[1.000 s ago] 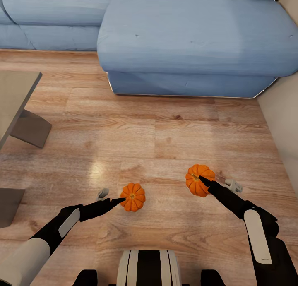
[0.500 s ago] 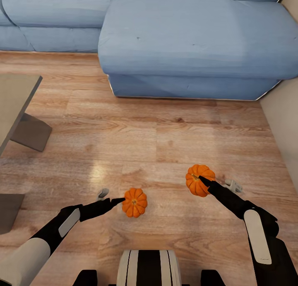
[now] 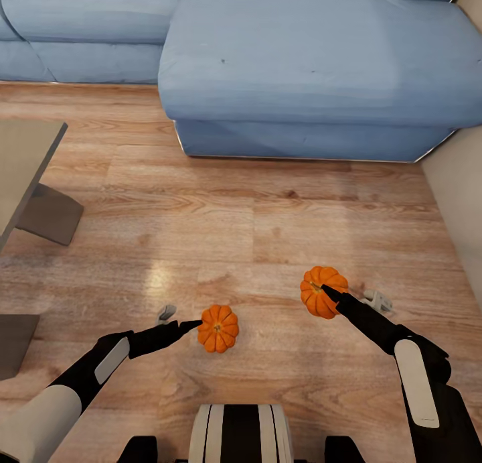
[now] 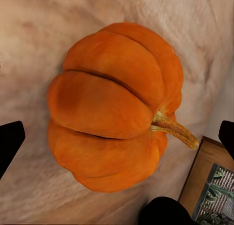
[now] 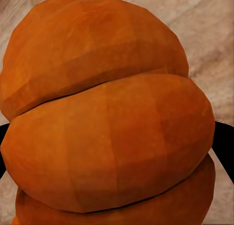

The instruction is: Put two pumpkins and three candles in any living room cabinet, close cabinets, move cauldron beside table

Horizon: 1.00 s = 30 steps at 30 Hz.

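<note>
One pumpkin [image 3: 323, 291] is clamped between the right gripper's [image 3: 326, 292] fingers, while the other pumpkin [image 3: 218, 327] is framed, untouched, by the widely spread left gripper [image 3: 192, 325].

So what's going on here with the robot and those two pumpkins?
The robot is facing a blue sofa and reaching down with its left arm toward a small pumpkin on the wooden floor, while its right gripper holds another. The left gripper sits right beside the nearer pumpkin, jaws spread wide around it but not closed. The right gripper is closed on the other pumpkin. A table's corner shows at the left.
</note>
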Tool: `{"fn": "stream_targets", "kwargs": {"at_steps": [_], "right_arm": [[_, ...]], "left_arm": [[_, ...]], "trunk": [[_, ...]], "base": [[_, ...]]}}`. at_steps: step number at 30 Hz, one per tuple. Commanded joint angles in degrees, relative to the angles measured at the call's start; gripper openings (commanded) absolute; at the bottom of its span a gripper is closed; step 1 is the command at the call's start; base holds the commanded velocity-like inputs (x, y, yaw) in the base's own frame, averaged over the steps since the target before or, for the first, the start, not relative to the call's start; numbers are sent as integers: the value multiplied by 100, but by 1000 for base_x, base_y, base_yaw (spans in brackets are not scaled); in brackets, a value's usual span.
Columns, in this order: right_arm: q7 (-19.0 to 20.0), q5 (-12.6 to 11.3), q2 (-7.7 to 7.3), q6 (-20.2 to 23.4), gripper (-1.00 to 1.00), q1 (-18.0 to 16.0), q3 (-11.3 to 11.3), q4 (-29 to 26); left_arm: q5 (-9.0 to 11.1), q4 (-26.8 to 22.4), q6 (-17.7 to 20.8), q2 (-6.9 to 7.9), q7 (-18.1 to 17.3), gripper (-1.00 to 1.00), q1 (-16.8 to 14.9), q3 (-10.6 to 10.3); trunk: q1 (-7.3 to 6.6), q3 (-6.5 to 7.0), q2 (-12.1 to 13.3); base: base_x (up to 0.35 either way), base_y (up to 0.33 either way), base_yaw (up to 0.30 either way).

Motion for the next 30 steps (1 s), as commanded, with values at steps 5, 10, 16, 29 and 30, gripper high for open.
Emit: {"fn": "stream_targets", "kwargs": {"at_steps": [5, 10, 16, 29, 30], "right_arm": [[55, 4, 2, 34, -100, -4, -13, -2], [58, 4, 2, 34, -100, -4, -13, -2], [121, -2, 2, 27, -100, -4, -20, -2], [1031, 2, -75, 50, -100, 113, -211, -3], [1043, -1, -79, 51, -100, 119, -228, -2]], "left_arm": [[62, -6, 44, 6, -1, 100, -4, -25], [62, -7, 44, 6, 2, 100, -4, -25], [62, -6, 42, 6, 11, 100, -4, -25], [62, -15, -51, 6, -25, 100, -2, -22], [62, -15, -58, 6, -26, 100, -3, -21]], "trunk": [[6, -70, -6], [17, -159, -11], [22, -203, -14], [32, -292, -19], [32, -292, -19]], "base": [[0, 0, 0], [0, 0, 0], [0, 0, 0], [0, 0, 0], [0, 0, 0]]}}
